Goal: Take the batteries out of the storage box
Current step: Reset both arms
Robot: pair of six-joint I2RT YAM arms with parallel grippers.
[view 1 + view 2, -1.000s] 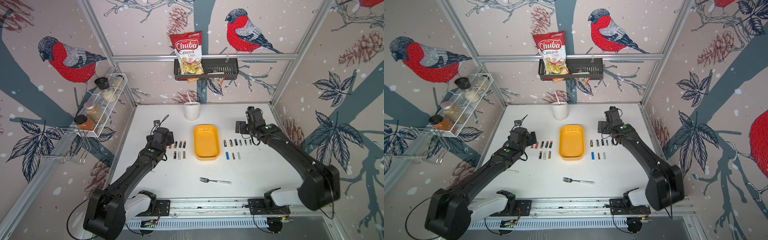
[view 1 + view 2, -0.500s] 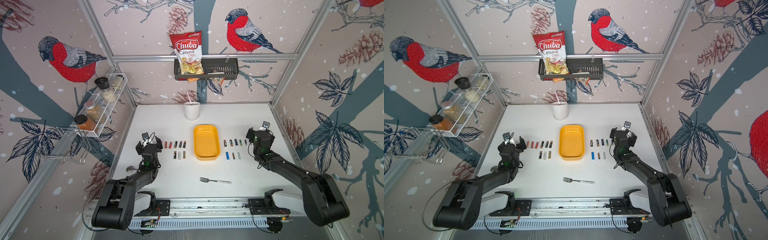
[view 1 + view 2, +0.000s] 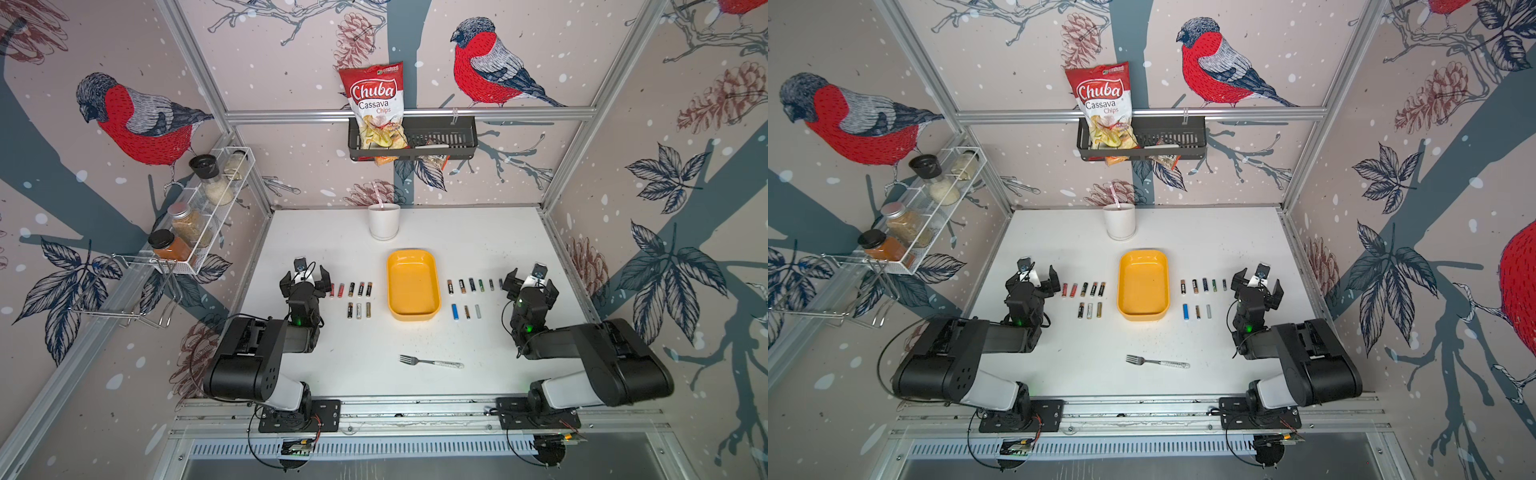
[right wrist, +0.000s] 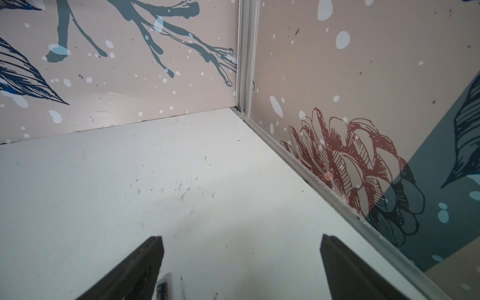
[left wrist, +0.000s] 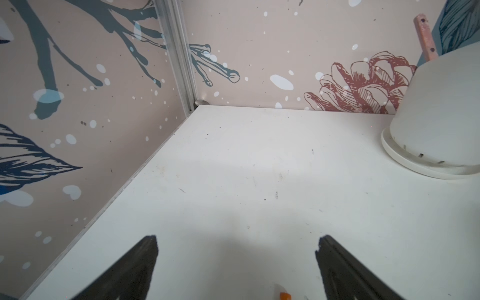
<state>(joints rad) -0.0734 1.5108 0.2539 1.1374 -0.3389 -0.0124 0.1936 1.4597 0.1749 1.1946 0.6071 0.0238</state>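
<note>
The yellow storage box (image 3: 412,291) (image 3: 1143,286) stands at the table's middle with nothing inside. Batteries lie in two rows on its left (image 3: 351,289) (image 3: 1084,289) and two rows on its right (image 3: 471,284) (image 3: 1204,284). My left gripper (image 3: 305,279) (image 3: 1032,280) (image 5: 237,241) is open just outside the left rows, and one orange battery tip (image 5: 284,296) shows near it. My right gripper (image 3: 532,282) (image 3: 1258,284) (image 4: 241,240) is open just outside the right rows, with a battery end (image 4: 163,285) beside one finger. Both hold nothing.
A white cup (image 3: 383,220) stands behind the box. A fork (image 3: 432,363) lies toward the front. A black basket (image 3: 440,137) with a chips bag hangs on the back rail, and a spice rack (image 3: 208,208) is on the left wall. Both folded arms fill the front corners.
Both arms have folded up at the front. The grippers moved outward, away from the box, and stayed open.
</note>
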